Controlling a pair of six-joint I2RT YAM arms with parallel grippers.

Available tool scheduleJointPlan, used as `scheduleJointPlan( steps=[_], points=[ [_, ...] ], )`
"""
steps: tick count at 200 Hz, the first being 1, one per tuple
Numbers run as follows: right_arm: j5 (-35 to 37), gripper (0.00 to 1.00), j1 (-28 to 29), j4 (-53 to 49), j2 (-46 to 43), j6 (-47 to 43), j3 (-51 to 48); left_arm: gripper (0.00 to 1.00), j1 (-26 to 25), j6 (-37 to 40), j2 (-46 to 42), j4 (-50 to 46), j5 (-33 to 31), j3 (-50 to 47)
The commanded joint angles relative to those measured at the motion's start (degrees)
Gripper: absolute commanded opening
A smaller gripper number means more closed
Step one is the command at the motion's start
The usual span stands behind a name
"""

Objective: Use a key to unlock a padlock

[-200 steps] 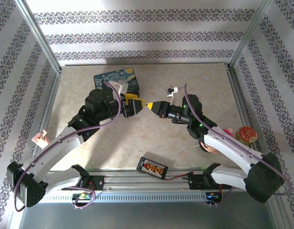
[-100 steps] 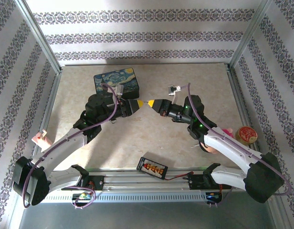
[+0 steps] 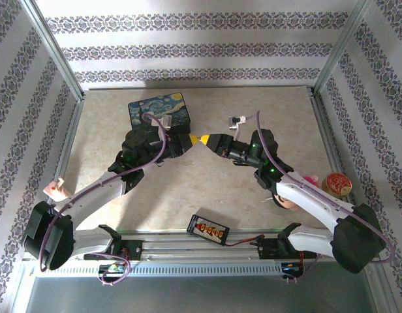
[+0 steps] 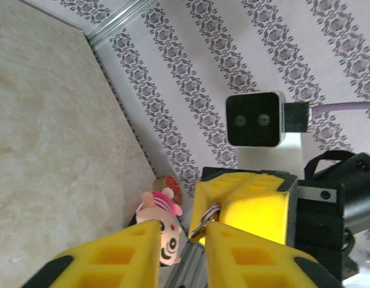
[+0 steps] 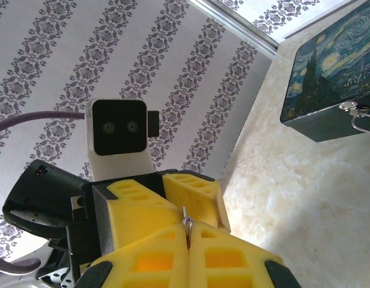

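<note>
Right fingers [image 5: 233, 258] pinch the small key [image 5: 185, 217] above mid-desk [image 3: 188, 189], tip to tip with the left fingers [image 4: 119, 252], set narrow around it. Judged best: keep tips level and close gently, lest it twist.

We log two arms, the left arm [image 3: 90, 192] and the right arm [image 3: 315, 202], both with white shell links, black motor housings at the joints and black bases, a thin purple cable running along each, and tiny green lights on the right one. The left gripper [image 3: 190, 139] and right gripper [image 3: 205, 139] have black bodies and chunky yellow wedge fingers [image 5: 137, 240], moulded with rectangular pockets and black at the outer corners. On each wrist we note a white-edged black camera box [image 4: 255, 119] with two round lenses, plus small screws in the black mount beside it.
</note>
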Motion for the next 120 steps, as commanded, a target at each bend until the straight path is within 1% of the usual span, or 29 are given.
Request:
scheduleJointPlan(
  steps=[1,55,70,101,120],
  points=[
    [-1.3,0.0,0.0,3.2,0.0,0.9,-0.3,0.19,0.3,-1.3,0.1,6.6,0.5,-0.2],
    [-1.5,0.0,0.1,3.7,0.3,1.2,-0.3,0.11,0.3,-1.3,0.0,6.9,0.3,-0.4],
    [-1.5,0.0,0.1,3.7,0.3,1.2,-0.2,0.06,0.3,-1.4,0.1,7.2,0.4,-0.3],
    [-1.7,0.0,0.3,3.7,0.7,1.2,-0.4,0.0,0.3,-1.7,0.4,8.0,0.7,-0.1],
    [-1.5,0.0,0.4,3.8,1.0,1.2,-0.6,0.0,0.3,-1.6,0.6,7.9,1.2,0.1]
  ],
)
